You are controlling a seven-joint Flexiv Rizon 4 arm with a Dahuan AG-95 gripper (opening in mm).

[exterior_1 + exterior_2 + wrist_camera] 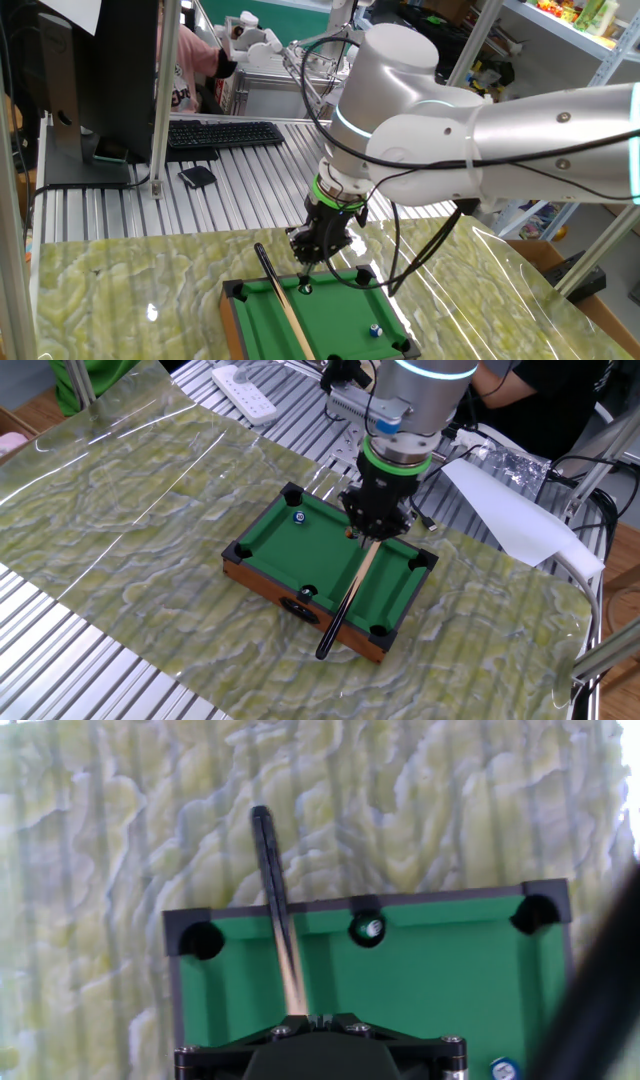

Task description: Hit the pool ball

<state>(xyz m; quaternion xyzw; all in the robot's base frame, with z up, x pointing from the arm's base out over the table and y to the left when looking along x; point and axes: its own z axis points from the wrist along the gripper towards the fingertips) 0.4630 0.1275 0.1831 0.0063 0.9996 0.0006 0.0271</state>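
The gripper [371, 532] points straight down over the mini pool table [262, 536]. It is clear of a cue stick [345, 596], with its fingers pressed together and empty. The stick slants down across the green felt, and its dark end pokes out past one long side of the pool table.

The pool ball [298, 516] is tiny, blue with a white patch. In the other fixed view it lies on the green near a corner pocket, near the gripper but apart from it and from the stick. In one fixed view the pool ball [375, 329] lies lower down on the green, off to one side of the gripper [309, 262].

The hand view shows a dark small ball [373, 929] with a pale spot sitting in a middle pocket. There the pool ball [505, 1070] just peeks in at the bottom edge. Only one fixed view shows the keyboard [222, 133] far behind. The table [120, 490] has a yellow-green marbled cover.
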